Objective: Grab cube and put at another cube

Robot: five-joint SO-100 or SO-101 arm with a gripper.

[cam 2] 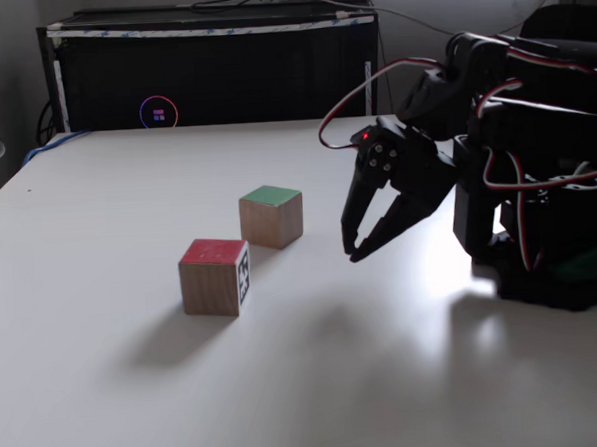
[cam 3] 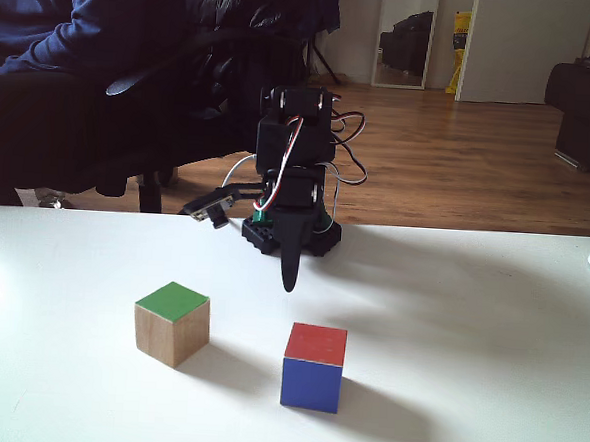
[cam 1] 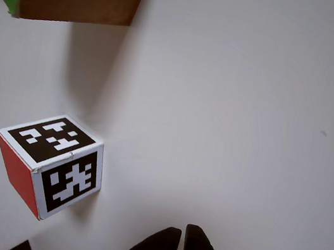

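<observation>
I have the claw (cam 2: 352, 251) hanging just above the counter (cam 2: 107, 394), its tips nearly together and holding nothing, so I judge this the approach, before any grab. Nearest ahead of the tips sits the marker cube (cam 1: 51, 163) (red side, black-and-white patterns). Beyond it stands the cube (cam 2: 271, 216) I want: plain brown wood, one bright green face up, resting flat on the counter near the marker cube. Next I must spread the fingers and reach over to straddle it.
</observation>
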